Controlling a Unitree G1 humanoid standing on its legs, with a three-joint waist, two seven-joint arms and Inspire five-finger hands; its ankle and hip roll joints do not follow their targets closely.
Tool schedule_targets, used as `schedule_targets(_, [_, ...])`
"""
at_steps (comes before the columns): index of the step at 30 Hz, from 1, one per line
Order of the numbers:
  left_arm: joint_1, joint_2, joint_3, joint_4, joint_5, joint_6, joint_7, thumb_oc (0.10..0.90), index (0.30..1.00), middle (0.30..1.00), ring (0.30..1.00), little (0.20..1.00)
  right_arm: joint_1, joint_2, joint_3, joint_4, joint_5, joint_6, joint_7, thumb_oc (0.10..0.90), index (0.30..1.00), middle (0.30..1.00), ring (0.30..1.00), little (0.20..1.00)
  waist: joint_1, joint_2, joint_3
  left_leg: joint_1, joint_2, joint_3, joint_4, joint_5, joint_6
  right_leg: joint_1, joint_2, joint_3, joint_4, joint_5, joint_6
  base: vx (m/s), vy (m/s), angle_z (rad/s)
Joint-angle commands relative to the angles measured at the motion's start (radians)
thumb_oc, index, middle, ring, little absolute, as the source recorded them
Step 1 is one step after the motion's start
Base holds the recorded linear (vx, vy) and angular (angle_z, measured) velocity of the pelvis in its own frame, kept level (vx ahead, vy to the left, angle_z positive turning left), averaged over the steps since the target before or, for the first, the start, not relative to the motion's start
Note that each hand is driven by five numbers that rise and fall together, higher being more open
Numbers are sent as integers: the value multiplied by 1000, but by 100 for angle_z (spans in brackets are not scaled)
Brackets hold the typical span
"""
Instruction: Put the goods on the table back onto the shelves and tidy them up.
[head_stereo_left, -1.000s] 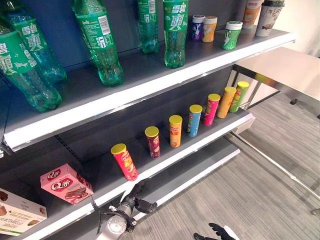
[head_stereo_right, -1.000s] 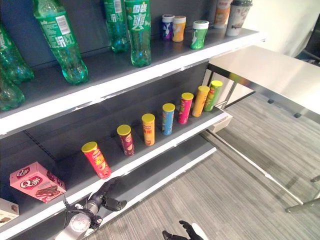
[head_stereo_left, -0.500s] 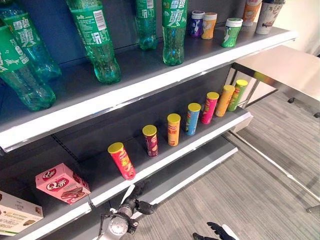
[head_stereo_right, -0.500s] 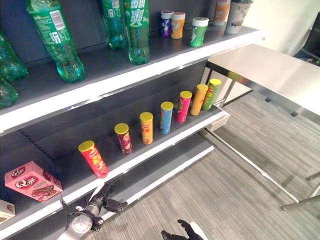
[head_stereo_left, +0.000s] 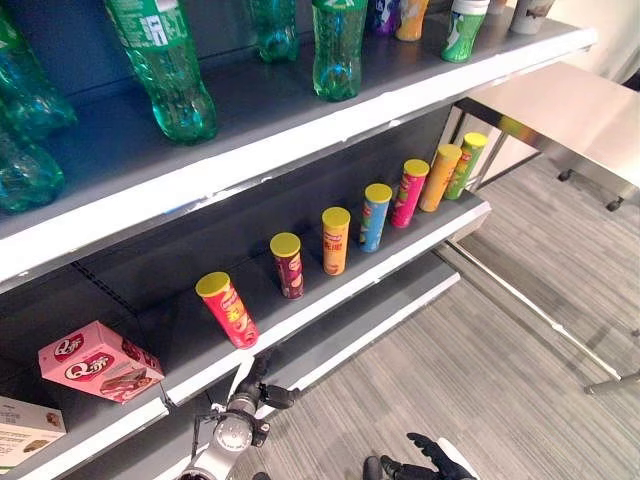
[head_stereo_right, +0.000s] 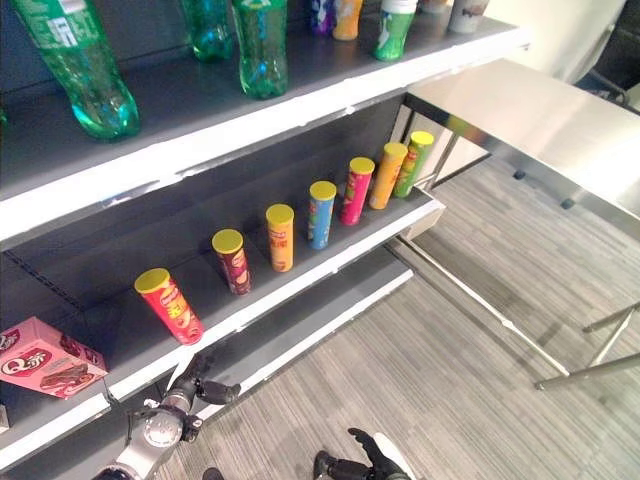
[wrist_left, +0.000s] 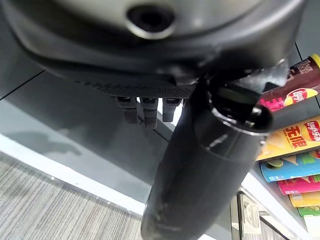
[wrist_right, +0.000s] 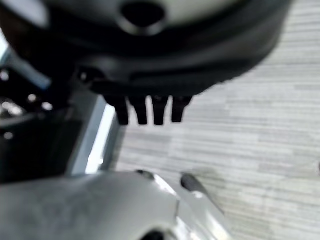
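A: Middle shelf (head_stereo_left: 330, 300), stock lying or standing on it?
B: Seven crisp tubes (head_stereo_left: 336, 240) are standing in a row along it, running from a leaning red tube (head_stereo_left: 227, 309) toward a green tube (head_stereo_left: 465, 165) at the end nearest the desk (head_stereo_left: 560, 110). A pink snack box (head_stereo_left: 97, 361) is sitting on the same shelf, well apart from the red tube on the side away from the desk. A pale carton (head_stereo_left: 28, 430) is showing beyond the pink box, at the edge of the head view.

A: Top shelf (head_stereo_left: 300, 130)?
B: Green bottles (head_stereo_left: 165, 70) are standing on it above the red tube, and small cups (head_stereo_left: 460, 30) are standing at the end above the green tube.

A: The desk?
B: It is standing beside the shelf's far end, its steel top showing bare in the head views.

A: Left hand (head_stereo_left: 252, 380)?
B: It is hanging just below the middle shelf's front edge, under the red tube. Its fingers (wrist_left: 145, 107) are extending straight and loose, holding nothing.

A: Right hand (head_stereo_left: 425, 462)?
B: It is hanging low over the striped floor (head_stereo_left: 500, 380), well apart from the shelves. Its fingers (wrist_right: 150, 110) are pointing out straight and holding nothing.
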Motion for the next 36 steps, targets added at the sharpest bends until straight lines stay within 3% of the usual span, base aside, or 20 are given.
schedule_targets(1, [-128, 13, 70, 16, -23, -73, 63, 800, 900, 900, 900, 900, 14, -3, 56, -69, -12, -46, -17, 800, 900, 900, 900, 900, -23, -68, 17, 31, 57, -18, 4, -48, -81, 7, -38, 25, -138, 102, 71, -52, -11, -11])
schedule_targets(17, [-257, 32, 103, 142, -53, -93, 150, 800, 900, 900, 900, 900, -13, -4, 98, -72, 9, -71, -40, 800, 900, 900, 900, 900, -43, -86, 65, -33, 74, 1, 4, -19, -91, -92, -24, 56, -127, 131, 67, -24, -15, -6])
schedule_targets(36, [-307, 41, 157, 205, -132, -110, 194, 800, 900, 900, 900, 900, -13, -4, 112, -74, 16, -83, -53, 800, 900, 900, 900, 900, -50, -98, 94, -40, 80, 2, 4, -15, -95, -108, -19, 60, -126, 140, 65, 0, -2, -1])
